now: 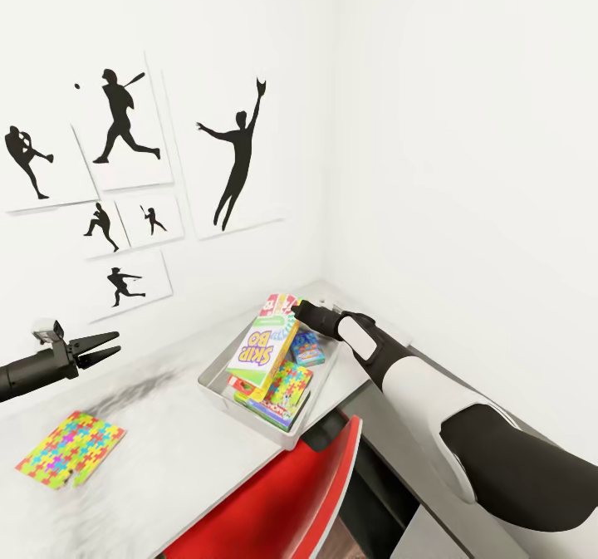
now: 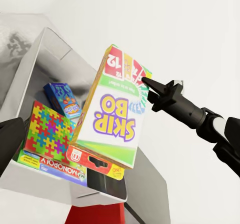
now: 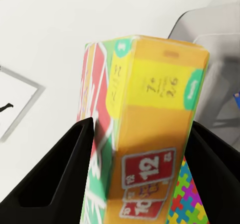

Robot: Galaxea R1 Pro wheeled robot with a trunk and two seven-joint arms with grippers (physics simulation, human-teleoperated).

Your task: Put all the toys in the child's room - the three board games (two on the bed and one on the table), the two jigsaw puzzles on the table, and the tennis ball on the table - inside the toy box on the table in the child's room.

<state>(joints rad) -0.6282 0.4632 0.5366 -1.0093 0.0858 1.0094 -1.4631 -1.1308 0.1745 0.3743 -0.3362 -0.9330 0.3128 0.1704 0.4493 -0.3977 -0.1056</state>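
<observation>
Over the toy box (image 1: pixel 218 387): right gripper (image 1: pixel 296 307) clamps the Skip-Bo box (image 1: pixel 264 345) by its top edge, tilted, lower end down among the contents, probably to lay it flat.
Glossy card boxes; a Monopoly box (image 2: pixel 60 170), small blue box (image 1: pixel 308 348) and jigsaw puzzle (image 2: pixel 47 130) are already inside. Second puzzle (image 1: pixel 70 450) lies on the white table (image 1: pixel 166 443). Left gripper (image 1: pixel 101 348) hangs spread apart, empty.

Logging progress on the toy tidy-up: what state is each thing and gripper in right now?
Skip-Bo board game: tilted, lower end in the bin, held by the right gripper.
Toy box: on the table, partly filled.
Jigsaw puzzle in box: lying on the Monopoly game.
Monopoly game: flat in the box.
Blue game box: inside the box.
Second jigsaw puzzle: flat on the table, outside.
Right gripper: shut on the Skip-Bo.
Left gripper: open, empty.
</observation>
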